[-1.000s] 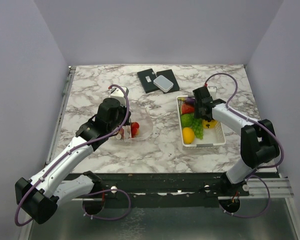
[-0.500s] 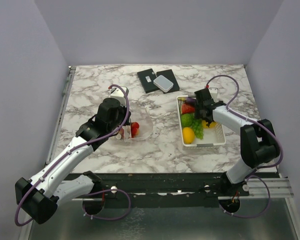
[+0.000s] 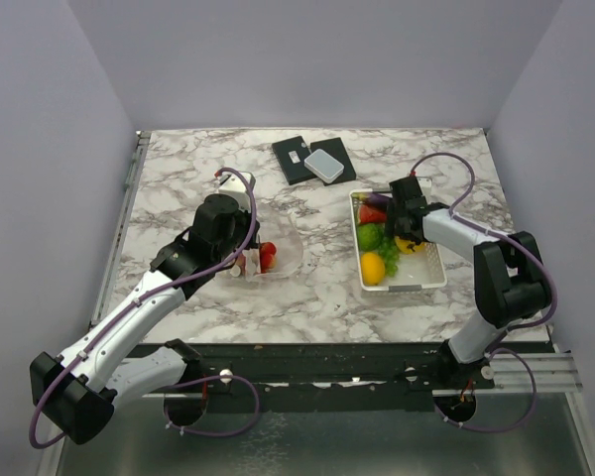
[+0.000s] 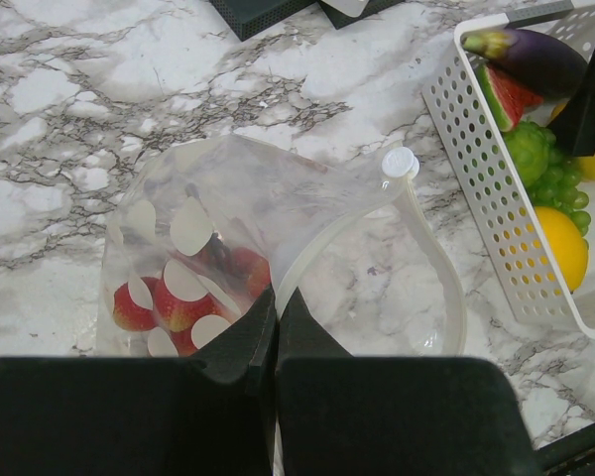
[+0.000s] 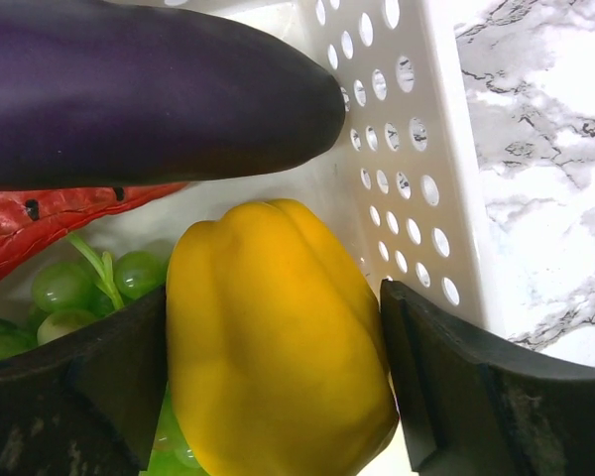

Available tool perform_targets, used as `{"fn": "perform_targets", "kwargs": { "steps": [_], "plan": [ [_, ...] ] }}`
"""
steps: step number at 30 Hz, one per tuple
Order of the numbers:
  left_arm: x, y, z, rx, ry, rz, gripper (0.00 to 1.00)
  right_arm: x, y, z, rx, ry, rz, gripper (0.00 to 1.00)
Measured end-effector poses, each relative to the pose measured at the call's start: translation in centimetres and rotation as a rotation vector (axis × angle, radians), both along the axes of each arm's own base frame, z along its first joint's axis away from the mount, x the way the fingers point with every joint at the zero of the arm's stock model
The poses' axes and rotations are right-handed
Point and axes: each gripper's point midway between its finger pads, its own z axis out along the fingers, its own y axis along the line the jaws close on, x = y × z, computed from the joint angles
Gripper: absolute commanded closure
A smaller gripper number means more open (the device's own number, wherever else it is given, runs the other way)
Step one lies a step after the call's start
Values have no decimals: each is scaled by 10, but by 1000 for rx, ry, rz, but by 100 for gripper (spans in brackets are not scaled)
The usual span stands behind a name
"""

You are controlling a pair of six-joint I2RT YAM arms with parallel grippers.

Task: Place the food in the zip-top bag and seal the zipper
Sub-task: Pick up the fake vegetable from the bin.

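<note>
On the bench (image 3: 178, 178), a little left of its middle, we find the zip-top bag (image 4: 228, 188), clear with white dots, its mouth gaping wide toward the right. Inside it, at the closed end, we see red strawberries (image 4: 164, 307) pressed against the plastic. The zipper (image 4: 329, 236) runs round the open mouth as a pale strip, unsealed, with a small white round slider (image 4: 399, 164) at its far corner. The left gripper (image 4: 276, 312) has its two black fingers pinched together on the near edge of that mouth, the plastic caught between them. Just beside the bag, to the right, stands a white perforated basket (image 4: 476, 188) that holds the other food: a purple eggplant (image 5: 129, 89) at the far end, a watermelon slice (image 4: 504, 94) next to it, a knobbly green fruit (image 4: 531, 149), green grapes (image 5: 74, 288), a yellow lemon (image 4: 560, 248) at the near end and a yellow pepper (image 5: 278, 327) beside one perforated wall. The right gripper (image 3: 409, 238) reaches down into the basket. In the wrist view its fingers (image 5: 456, 397) lie one on each side of the pepper, against its skin, so we read it as closing on the pepper. The pepper sits just under the eggplant's tip, with the grapes close beside it. At the far edge of the bench, well apart from all this, lie two dark flat pads (image 3: 297, 161) with a pale grey box (image 3: 325, 165) on top of them.
</note>
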Motion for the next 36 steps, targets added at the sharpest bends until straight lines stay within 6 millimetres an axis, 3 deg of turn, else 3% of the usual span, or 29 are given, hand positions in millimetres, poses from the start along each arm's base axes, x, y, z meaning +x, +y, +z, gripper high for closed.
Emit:
{"fn": "perform_targets", "kwargs": {
  "steps": [7,14,18,23,30,36],
  "plan": [
    [0,0,0,1,0,-1,100,-1,2,2,12,1,4,48],
    [0,0,0,1,-1,-3,100,-14,2,14,29,23,11,53],
    [0,0,0,1,-1,-2,100,-16,4,40,54,-19,20,55],
    [0,0,0,1,-1,-2,100,-12,15,88,119,-132,56,56],
    [0,0,0,2,-1,-2,100,-17,57,141,243,-238,207,58],
    [0,0,0,2,-1,-3,100,-39,108,171,362,-274,386,58]
  ]
}}
